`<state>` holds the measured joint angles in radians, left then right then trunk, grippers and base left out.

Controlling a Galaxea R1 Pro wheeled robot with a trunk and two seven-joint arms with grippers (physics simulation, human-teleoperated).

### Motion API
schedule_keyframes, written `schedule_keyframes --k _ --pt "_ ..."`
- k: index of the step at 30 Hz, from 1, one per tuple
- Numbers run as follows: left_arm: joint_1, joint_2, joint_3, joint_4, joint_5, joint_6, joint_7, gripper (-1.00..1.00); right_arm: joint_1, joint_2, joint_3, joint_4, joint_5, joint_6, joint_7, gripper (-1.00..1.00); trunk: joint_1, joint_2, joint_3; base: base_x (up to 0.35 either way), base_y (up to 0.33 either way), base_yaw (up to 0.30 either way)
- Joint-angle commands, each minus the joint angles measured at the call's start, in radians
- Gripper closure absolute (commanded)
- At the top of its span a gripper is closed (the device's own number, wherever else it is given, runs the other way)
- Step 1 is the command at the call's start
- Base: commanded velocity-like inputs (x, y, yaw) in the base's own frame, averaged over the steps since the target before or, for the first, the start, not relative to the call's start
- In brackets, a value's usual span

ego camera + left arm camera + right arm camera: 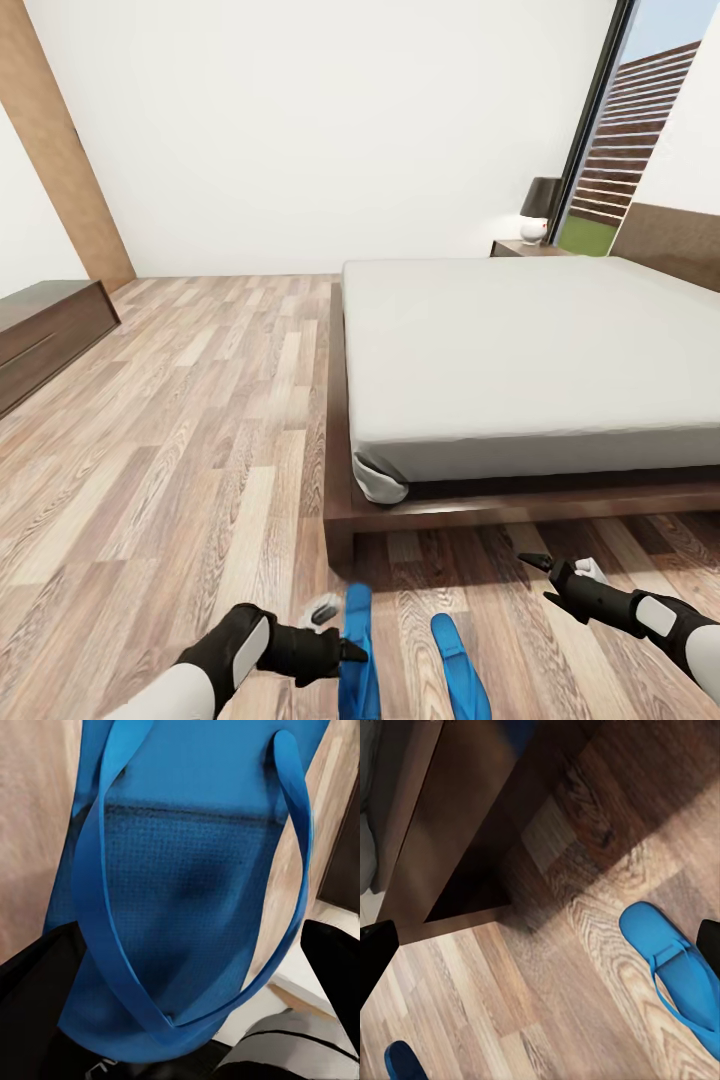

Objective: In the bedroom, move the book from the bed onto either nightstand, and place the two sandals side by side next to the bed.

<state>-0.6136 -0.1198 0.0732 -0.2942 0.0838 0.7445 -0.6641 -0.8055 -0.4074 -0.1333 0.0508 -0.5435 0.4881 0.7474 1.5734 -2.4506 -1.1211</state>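
Observation:
Two bright blue sandals lie close together on the wood floor by the bed's near corner. My left gripper [340,630] is shut on the left sandal [358,640], which spans the gap between the dark fingers [30,1012] in the left wrist view, straps up [187,870]. The other sandal [455,665] rests flat to its right, also seen in the right wrist view [675,967]. My right gripper [562,566] hovers open above the floor right of it, holding nothing. The bed [530,350] has a bare grey mattress. The book is out of view. A nightstand [520,248] stands at the bed's far side.
The dark bed frame's corner [345,525] juts out just beyond the sandals [457,855]. A lamp [540,210] sits on the nightstand. A long low dark cabinet [45,330] runs along the left wall. Wood floor [200,420] stretches left of the bed.

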Motion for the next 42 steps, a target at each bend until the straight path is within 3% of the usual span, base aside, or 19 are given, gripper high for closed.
schedule_keyframes --k 1,6,12,14,16,20,23,29,36,42 --pt "0.0 -0.008 0.006 -0.01 0.001 0.022 0.016 1.0 -0.001 -0.001 -0.008 0.003 -0.001 0.007 0.001 -1.0 0.0 0.0 -0.001 0.0 0.0 0.0" --pt "0.0 -0.053 0.004 -0.049 0.005 0.073 0.096 1.0 -0.001 -0.002 -0.008 0.003 0.0 0.007 0.0 -1.0 0.0 0.0 -0.001 0.0 0.0 0.0" --pt "-0.002 -0.055 0.005 -0.074 0.012 0.09 0.144 1.0 -0.001 -0.005 -0.008 0.003 0.0 0.007 0.0 -1.0 0.0 0.0 -0.001 0.0 0.0 0.0" --pt "-0.003 -0.055 0.005 -0.077 0.035 0.09 0.147 1.0 -0.001 -0.005 -0.008 0.003 0.0 0.007 0.0 -1.0 0.0 0.0 -0.001 0.0 0.0 0.0" --pt "-0.003 -0.055 0.005 -0.08 0.085 0.091 0.161 1.0 -0.001 -0.006 -0.007 0.003 0.0 0.006 0.0 -1.0 0.0 0.0 -0.001 0.0 0.0 0.0" --pt "-0.003 -0.055 0.005 -0.087 0.131 0.089 0.2 1.0 -0.001 -0.006 -0.008 0.003 0.0 0.004 0.0 -1.0 0.0 0.0 -0.001 0.0 0.0 0.0" --pt "-0.003 -0.055 0.005 -0.1 0.146 0.087 0.217 1.0 -0.001 -0.007 -0.008 0.003 -0.001 0.003 0.001 -1.0 0.0 0.0 -0.001 0.0 0.0 0.0" --pt "-0.003 -0.055 0.005 -0.109 0.155 0.085 0.228 1.0 -0.001 -0.007 -0.007 0.003 -0.005 0.003 0.001 -1.0 0.0 0.0 -0.001 0.0 0.0 0.0" --pt "-0.003 -0.055 0.004 -0.111 0.157 0.082 0.229 1.0 -0.001 -0.007 -0.007 0.003 -0.008 0.003 0.0 -1.0 0.027 -0.049 -0.023 0.0 0.0 0.0" --pt "-0.003 -0.055 0.004 -0.133 0.157 0.049 0.229 1.0 -0.001 -0.004 -0.006 0.004 -0.009 0.003 0.0 -1.0 0.029 -0.051 -0.046 0.0 0.0 0.0"
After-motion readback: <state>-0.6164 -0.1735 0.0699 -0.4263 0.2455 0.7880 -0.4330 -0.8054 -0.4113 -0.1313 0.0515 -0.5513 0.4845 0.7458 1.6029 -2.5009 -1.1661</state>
